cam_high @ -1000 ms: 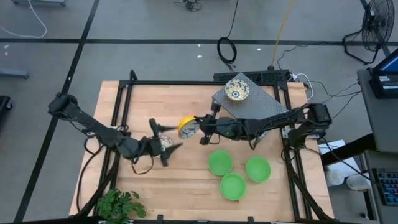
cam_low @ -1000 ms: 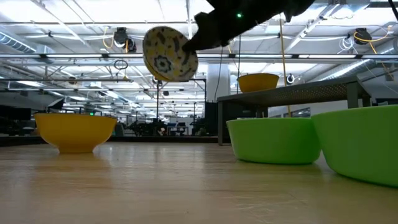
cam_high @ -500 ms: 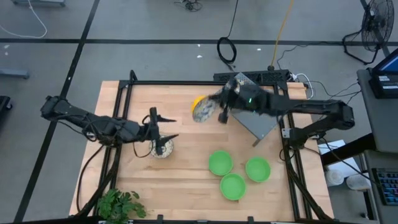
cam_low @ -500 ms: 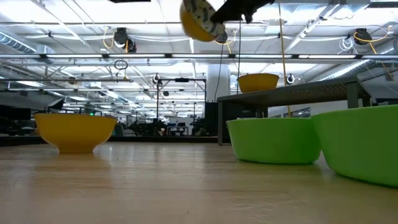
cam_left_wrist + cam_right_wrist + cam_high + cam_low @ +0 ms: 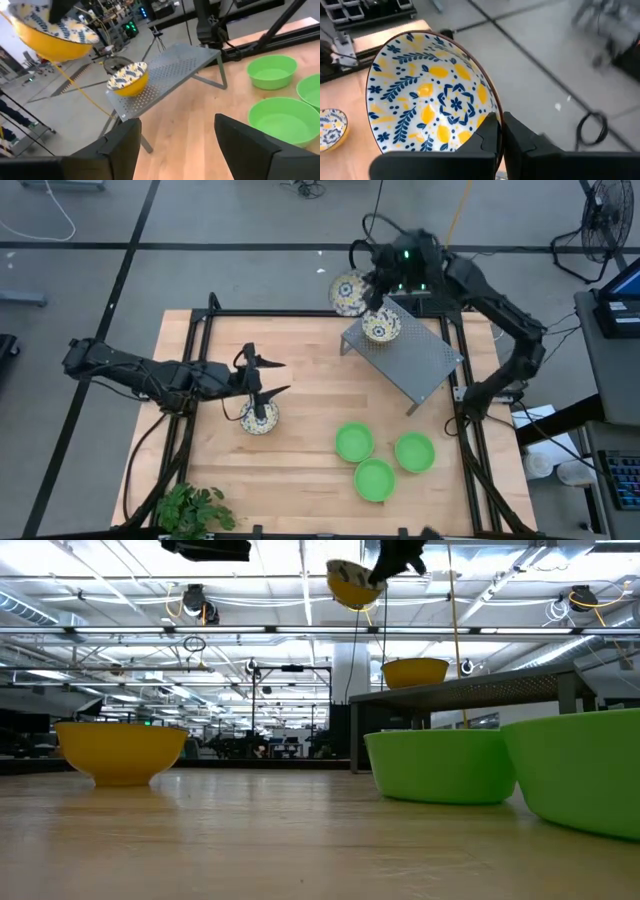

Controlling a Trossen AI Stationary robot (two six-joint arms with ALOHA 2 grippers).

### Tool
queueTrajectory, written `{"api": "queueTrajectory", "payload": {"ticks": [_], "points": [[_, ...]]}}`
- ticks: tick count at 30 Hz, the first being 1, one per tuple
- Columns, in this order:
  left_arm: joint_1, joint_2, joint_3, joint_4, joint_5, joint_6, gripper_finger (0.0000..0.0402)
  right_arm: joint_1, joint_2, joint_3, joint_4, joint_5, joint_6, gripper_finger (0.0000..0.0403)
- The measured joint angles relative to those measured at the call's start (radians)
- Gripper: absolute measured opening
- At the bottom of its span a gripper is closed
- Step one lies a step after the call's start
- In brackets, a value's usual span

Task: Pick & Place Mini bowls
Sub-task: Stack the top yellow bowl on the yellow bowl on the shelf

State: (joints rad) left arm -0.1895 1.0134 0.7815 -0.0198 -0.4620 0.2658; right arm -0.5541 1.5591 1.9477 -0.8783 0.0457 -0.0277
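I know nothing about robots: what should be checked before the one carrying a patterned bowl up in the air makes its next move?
1. Grip: the right pincer is shut on the rim of the carried bowl: ok.
2. Bowl above the grey rack: not ok; from above it hangs beyond the rack's far edge, over the floor.
3. Room on the rack: one patterned bowl sits at its far end, the rest is bare: ok.
4. Left pincer out of the way: open, over the table bowl, far from the rack: ok.
5. Green bowls clear of the path: ok.
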Motion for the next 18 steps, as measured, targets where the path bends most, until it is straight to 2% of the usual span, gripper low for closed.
{"api": "queueTrajectory", "payload": {"ticks": [4,9,18], "points": [[0.006,0.001,0.0,-0.036,0.017,-0.008,0.0249,-0.103,0.075,0.075,-0.149,-0.078,0.032,0.0],[0.006,0.001,0.0,-0.055,0.018,-0.009,0.0251,-0.23,0.133,0.093,-0.338,-0.247,0.041,0.0],[0.006,0.001,0.0,-0.056,0.018,-0.009,0.026,-0.317,0.126,0.058,-0.423,-0.283,0.036,0.0]]}}
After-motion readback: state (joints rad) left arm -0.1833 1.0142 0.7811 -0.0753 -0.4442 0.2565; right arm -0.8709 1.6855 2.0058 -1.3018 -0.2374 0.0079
